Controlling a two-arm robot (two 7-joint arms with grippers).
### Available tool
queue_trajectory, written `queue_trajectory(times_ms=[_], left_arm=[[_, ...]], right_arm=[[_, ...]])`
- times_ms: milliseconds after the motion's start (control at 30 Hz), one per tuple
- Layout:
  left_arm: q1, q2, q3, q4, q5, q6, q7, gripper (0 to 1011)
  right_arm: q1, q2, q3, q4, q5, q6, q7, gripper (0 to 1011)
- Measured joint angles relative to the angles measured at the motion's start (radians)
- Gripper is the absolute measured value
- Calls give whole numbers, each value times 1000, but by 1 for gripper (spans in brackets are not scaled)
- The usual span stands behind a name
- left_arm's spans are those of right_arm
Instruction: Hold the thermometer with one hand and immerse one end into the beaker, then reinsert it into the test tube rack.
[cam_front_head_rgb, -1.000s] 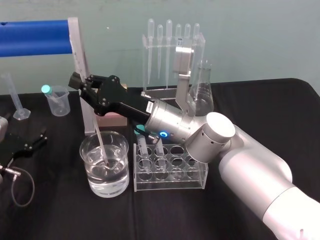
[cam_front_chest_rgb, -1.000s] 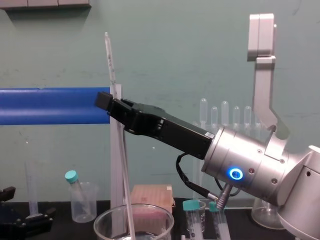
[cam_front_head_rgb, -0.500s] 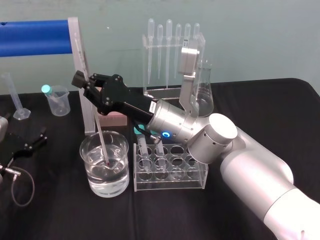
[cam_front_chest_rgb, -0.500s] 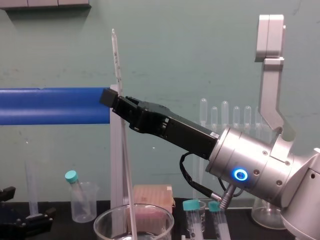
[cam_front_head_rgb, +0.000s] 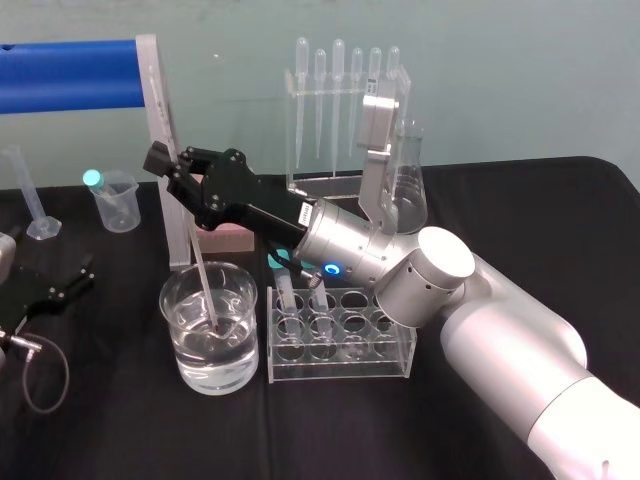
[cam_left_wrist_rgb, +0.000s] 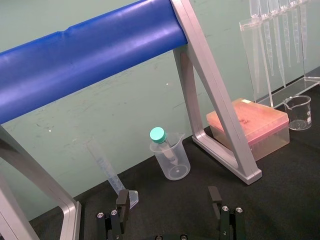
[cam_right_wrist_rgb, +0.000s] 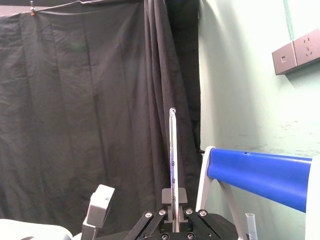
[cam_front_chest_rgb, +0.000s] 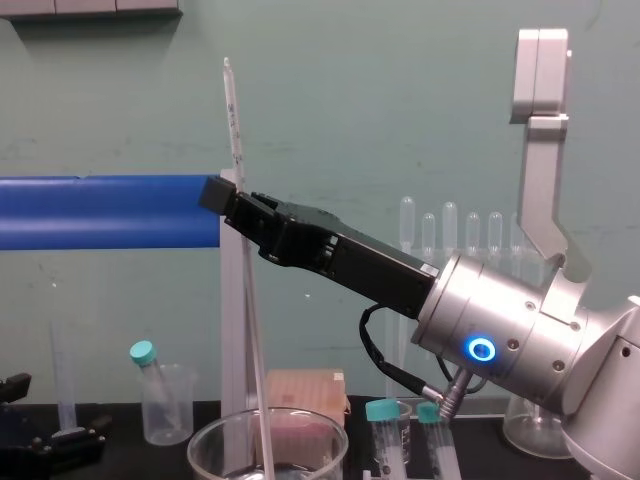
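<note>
From the head camera we see the right gripper (cam_front_head_rgb: 172, 165) up behind and above the beaker (cam_front_head_rgb: 178, 345), clamped shut on the one thermometer (cam_front_head_rgb: 200, 272). The rod slants down into the water, and its lower end is submerged near the beaker's floor. The chest view adds what is cut short there: the rod's long upper part (cam_front_chest_rgb: 233, 130) rises well above the gripper (cam_front_chest_rgb: 232, 192) and leans to the left, over the beaker's rim (cam_front_chest_rgb: 205, 440). It also shows two teal-capped tubes (cam_front_chest_rgb: 383, 412) just right of the beaker. The right wrist view looks straight along the rod (cam_right_wrist_rgb: 172, 160), pinched at the middle of the gripper (cam_right_wrist_rgb: 173, 202).

The single test tube rack (cam_front_head_rgb: 345, 355) stands just right of the beaker, almost touching it, and a silver frame post (cam_front_head_rgb: 152, 90) is just behind. The black cloth in front of the beaker lies bare. Well left of the beaker, the left gripper (cam_front_head_rgb: 62, 285) hovers above the cloth. Its own camera shows its fingers (cam_left_wrist_rgb: 122, 205) spread wide and holding nothing.
</note>
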Motion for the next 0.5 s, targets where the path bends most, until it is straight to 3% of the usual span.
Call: queue_trajectory(times_ms=[500], left_arm=[[0, 0, 0, 0, 0, 0, 0, 1008]], right_arm=[[1, 0, 0, 0, 0, 0, 0, 56]])
